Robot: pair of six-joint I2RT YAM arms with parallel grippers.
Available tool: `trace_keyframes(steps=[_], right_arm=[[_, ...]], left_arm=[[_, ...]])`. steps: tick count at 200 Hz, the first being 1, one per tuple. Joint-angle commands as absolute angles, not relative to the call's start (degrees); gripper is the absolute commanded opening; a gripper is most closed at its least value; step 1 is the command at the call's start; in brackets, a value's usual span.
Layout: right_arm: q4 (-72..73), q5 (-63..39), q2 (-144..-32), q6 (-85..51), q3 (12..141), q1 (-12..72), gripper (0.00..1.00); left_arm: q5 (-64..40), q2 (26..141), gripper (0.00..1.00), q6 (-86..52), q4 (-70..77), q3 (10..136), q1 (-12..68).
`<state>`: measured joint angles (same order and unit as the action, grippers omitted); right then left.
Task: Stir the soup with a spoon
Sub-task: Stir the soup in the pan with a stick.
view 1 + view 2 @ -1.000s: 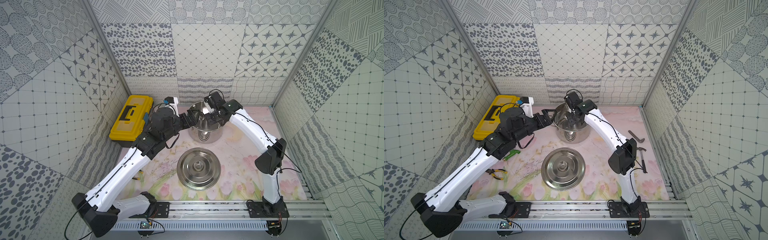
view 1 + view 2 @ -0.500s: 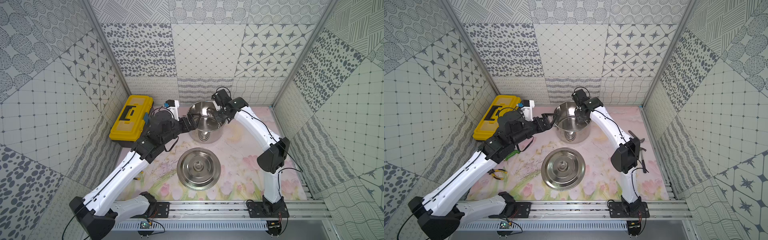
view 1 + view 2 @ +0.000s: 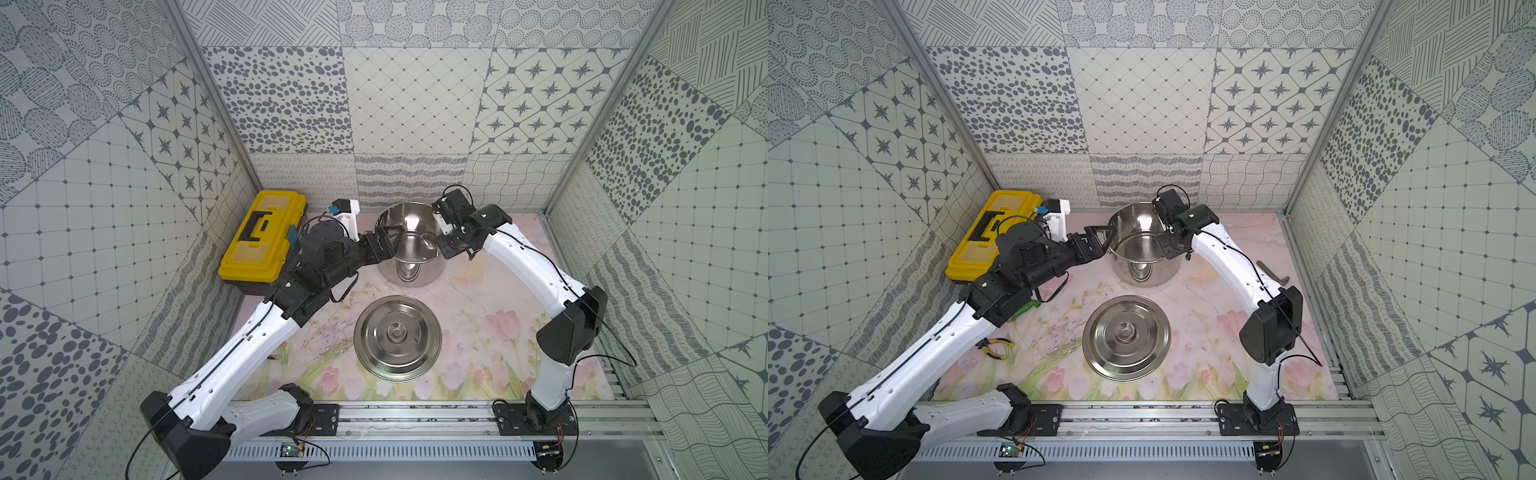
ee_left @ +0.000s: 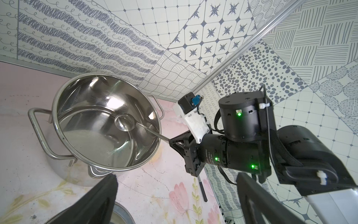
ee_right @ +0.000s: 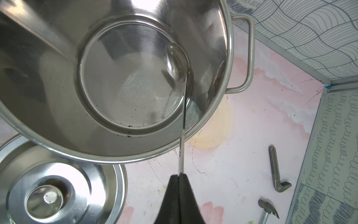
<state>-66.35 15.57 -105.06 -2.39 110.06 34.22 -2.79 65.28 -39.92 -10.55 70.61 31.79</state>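
A steel pot (image 3: 411, 274) stands at the back of the mat, seen in both top views (image 3: 1146, 272). Its bottom (image 5: 126, 87) is bare metal and no soup shows. The spoon's round bowl (image 5: 176, 64) hangs inside the pot by the right wall. Its thin handle (image 5: 183, 135) runs out over the rim. My right gripper (image 5: 179, 175) is shut on the handle's end, just outside the pot's right rim (image 3: 446, 245). From the left wrist view I see the spoon (image 4: 125, 122) and that gripper (image 4: 172, 141). My left gripper (image 3: 390, 243) stands open well above the pot's left side, holding nothing.
The pot's lid (image 3: 397, 336) lies flat on the mat in front of the pot. A yellow toolbox (image 3: 262, 241) sits at the back left. A hammer (image 5: 268, 208) and a grey angled tool (image 5: 276, 170) lie at the right edge. Pliers (image 3: 994, 347) lie front left.
My right gripper has carried the spoon from over the pot's middle toward its right rim. The left gripper has stayed where it was, still open.
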Motion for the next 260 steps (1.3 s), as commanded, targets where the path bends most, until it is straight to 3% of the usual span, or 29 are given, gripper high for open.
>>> trace_keyframes(steps=[1,54,173,260], right_arm=[[-64.32,13.79,-102.71,-4.25,109.14,36.11,0.00],[-64.34,10.87,-103.53,-7.73,111.15,39.09,0.00],[-68.88,15.37,-120.11,-4.87,134.34,39.15,0.00],[-70.14,17.20,-119.11,-2.84,131.86,35.11,0.00]], left_arm=[[-3.35,65.31,1.00,-39.10,-5.79,70.32,31.37],[-2.26,63.77,1.00,-39.00,-6.02,69.21,31.35],[-1.26,61.57,0.99,-40.39,-6.70,67.60,31.32],[-1.61,62.37,0.99,-39.92,-6.21,67.94,31.37]])
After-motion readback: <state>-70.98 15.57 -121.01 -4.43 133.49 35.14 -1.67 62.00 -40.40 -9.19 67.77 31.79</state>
